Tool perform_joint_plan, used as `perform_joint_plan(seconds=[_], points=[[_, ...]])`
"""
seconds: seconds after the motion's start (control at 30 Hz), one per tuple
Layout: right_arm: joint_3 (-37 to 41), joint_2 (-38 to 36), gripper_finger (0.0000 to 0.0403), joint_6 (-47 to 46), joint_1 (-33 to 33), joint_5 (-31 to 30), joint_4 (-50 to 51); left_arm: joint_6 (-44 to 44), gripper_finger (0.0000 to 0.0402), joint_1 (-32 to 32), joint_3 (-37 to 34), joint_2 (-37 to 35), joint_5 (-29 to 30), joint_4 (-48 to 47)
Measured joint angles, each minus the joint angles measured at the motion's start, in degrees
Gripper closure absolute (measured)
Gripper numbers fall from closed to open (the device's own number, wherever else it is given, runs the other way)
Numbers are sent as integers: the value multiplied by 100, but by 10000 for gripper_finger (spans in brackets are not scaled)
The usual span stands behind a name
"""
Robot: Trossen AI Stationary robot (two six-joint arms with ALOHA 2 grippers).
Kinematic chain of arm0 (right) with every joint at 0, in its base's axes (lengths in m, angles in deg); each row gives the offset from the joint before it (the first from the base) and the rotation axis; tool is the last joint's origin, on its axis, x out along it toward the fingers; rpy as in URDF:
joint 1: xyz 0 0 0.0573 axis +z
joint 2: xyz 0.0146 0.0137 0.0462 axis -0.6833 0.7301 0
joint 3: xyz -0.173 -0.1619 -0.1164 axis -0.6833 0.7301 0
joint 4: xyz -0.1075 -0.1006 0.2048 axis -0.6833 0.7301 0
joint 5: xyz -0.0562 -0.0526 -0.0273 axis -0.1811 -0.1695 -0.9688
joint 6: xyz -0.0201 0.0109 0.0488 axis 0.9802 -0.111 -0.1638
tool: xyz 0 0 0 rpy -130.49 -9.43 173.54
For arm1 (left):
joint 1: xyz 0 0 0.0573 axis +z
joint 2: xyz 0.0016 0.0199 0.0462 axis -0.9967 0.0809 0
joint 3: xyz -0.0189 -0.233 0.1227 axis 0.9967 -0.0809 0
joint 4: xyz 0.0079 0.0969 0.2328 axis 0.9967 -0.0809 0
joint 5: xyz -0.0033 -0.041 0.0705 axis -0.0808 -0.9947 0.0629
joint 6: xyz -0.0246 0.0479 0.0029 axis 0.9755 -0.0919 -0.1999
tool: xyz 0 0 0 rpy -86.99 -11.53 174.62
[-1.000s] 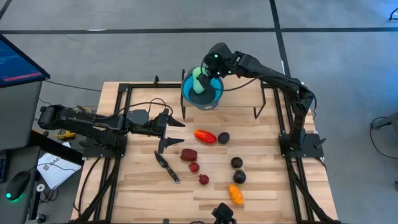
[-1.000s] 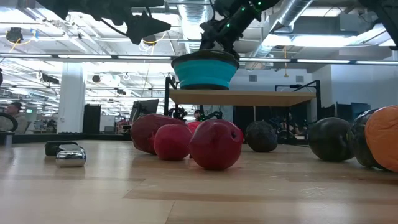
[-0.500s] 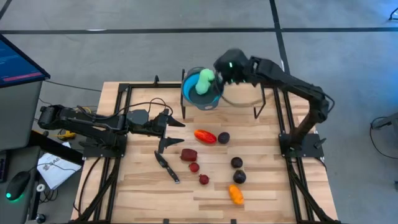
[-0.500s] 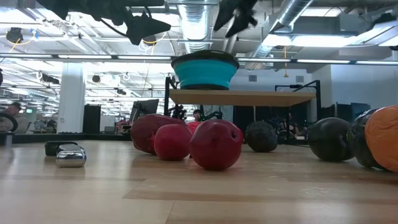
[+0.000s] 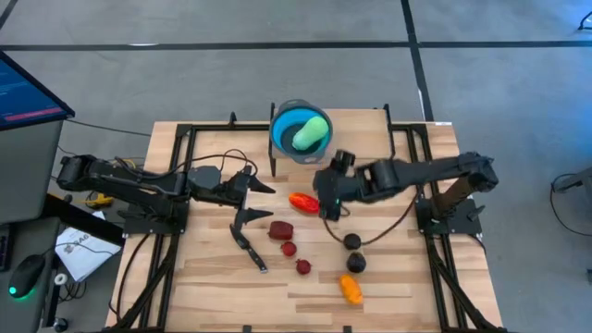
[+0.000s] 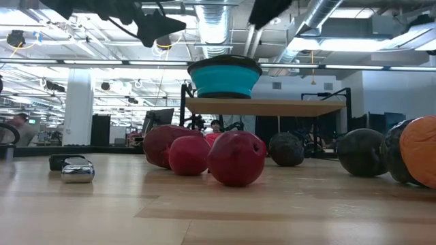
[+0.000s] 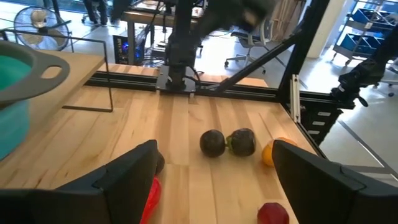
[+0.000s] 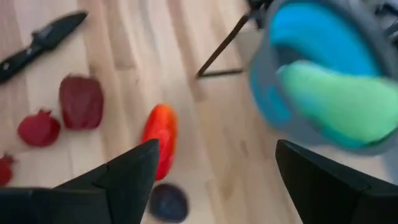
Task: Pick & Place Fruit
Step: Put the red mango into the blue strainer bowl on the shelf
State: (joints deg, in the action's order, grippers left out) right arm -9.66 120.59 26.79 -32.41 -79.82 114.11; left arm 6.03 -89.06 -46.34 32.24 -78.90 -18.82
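Observation:
The blue bowl point(image 5: 285, 139) stands on a raised shelf point(image 6: 262, 106) at the far side, and a pale green fruit point(image 5: 312, 132) lies in it. On the table lie a red-orange fruit point(image 5: 302, 202), a dark red one point(image 5: 281, 229), two tiny red ones point(image 5: 289, 248), three dark purple ones point(image 5: 352, 242) and an orange one point(image 5: 351, 289). My right gripper point(image 5: 324, 205) hovers open over the red-orange fruit point(image 8: 160, 140) and a dark purple one point(image 8: 169, 202), with nothing between its fingers. My left gripper point(image 5: 259, 202) waits open at mid-left, above the table.
A black-handled knife point(image 5: 248, 248) lies near my left gripper, left of the dark red fruit. Black frame rails point(image 5: 176, 176) run along the table's left, right and far sides. Cables trail from both arms. Bare wood shows along the near left.
My right gripper has drawn away from the blue bowl, leaving the pale green fruit lying in it. It has swung toward the table's near edge and has rolled. It now hangs over the red-orange fruit at mid-table. The fruits on the table have not moved.

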Motion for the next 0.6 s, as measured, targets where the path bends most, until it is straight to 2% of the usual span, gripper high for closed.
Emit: perform_joint_plan(seconds=[0.13,0.27,0.47,0.6], points=[[772,-1,86,-341,382,66,-764,0,92,-22,0,0,0,0],[1874,0,86,-473,594,120,-2213,0,92,-22,0,0,0,0],[3352,104,86,-494,478,116,-4759,0,92,-22,0,0,0,0],[3710,333,86,-501,216,121,-5405,-2,92,-20,0,0,0,2]])
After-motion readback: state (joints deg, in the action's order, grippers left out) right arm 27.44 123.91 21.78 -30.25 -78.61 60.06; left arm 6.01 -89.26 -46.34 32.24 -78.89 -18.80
